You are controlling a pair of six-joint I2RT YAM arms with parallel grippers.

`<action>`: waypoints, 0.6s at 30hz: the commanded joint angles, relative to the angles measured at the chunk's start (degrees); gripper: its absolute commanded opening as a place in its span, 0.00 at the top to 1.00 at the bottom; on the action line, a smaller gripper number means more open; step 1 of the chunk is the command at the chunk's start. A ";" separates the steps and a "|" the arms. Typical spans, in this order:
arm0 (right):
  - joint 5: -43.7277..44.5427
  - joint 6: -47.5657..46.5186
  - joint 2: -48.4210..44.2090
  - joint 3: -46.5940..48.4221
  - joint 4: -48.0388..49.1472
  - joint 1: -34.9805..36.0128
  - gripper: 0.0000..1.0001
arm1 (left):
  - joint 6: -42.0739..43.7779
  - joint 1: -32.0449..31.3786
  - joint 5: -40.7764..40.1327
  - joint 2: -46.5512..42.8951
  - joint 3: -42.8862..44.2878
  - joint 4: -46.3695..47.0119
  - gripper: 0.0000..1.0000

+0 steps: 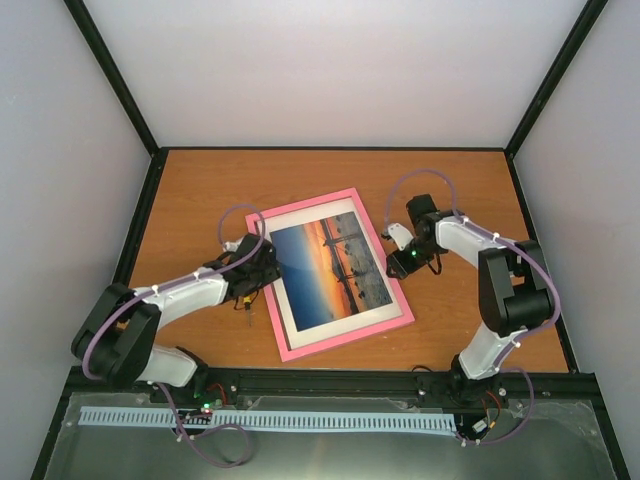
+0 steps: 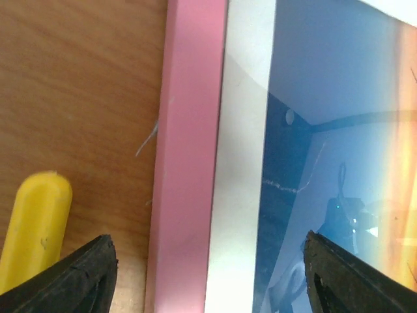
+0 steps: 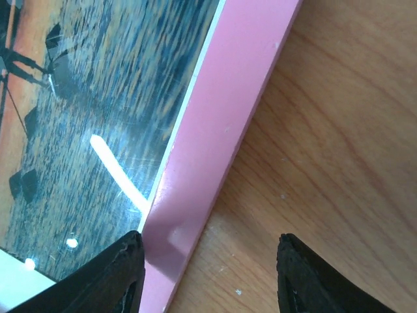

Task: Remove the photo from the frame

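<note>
The pink frame (image 1: 392, 318) lies flat and face up in the middle of the wooden table, turned a little. The sunset photo (image 1: 330, 262) sits inside it behind a white mat. My left gripper (image 1: 266, 268) is open at the frame's left edge. In the left wrist view its jaws (image 2: 208, 277) straddle the pink edge (image 2: 189, 150) and the mat (image 2: 241, 163), with the photo (image 2: 339, 78) to the right. My right gripper (image 1: 399, 264) is open at the frame's right edge. In the right wrist view its jaws (image 3: 212, 277) straddle the pink edge (image 3: 221, 117), beside the photo (image 3: 104, 98).
A yellow rounded piece (image 2: 32, 222) lies on the table just left of the frame, by my left gripper. The wooden table (image 1: 200, 200) is walled by white panels with black posts. Glare and reflections show on the frame's glazing.
</note>
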 commanded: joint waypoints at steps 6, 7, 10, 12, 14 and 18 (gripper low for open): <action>11.59 2.79 -3.79 4.05 3.01 4.80 0.45 | 6.59 0.31 -8.31 7.35 19.63 -17.50 0.19; 12.26 3.14 -3.37 4.61 3.22 5.49 0.45 | 6.57 0.31 -9.02 7.65 20.65 -18.21 0.18; 14.42 4.52 -0.95 6.60 3.54 7.42 0.44 | 5.84 0.31 -8.90 7.75 22.47 -19.04 0.18; 15.22 5.55 0.98 7.98 3.87 8.40 0.43 | 4.91 0.31 -8.14 7.85 23.22 -19.75 0.18; 16.20 6.33 2.58 9.18 4.36 8.99 0.43 | 4.42 0.37 -7.09 7.98 23.49 -20.10 0.18; 18.04 8.08 5.12 10.97 5.86 9.51 0.44 | 3.62 0.31 -5.43 8.68 23.14 -21.11 0.18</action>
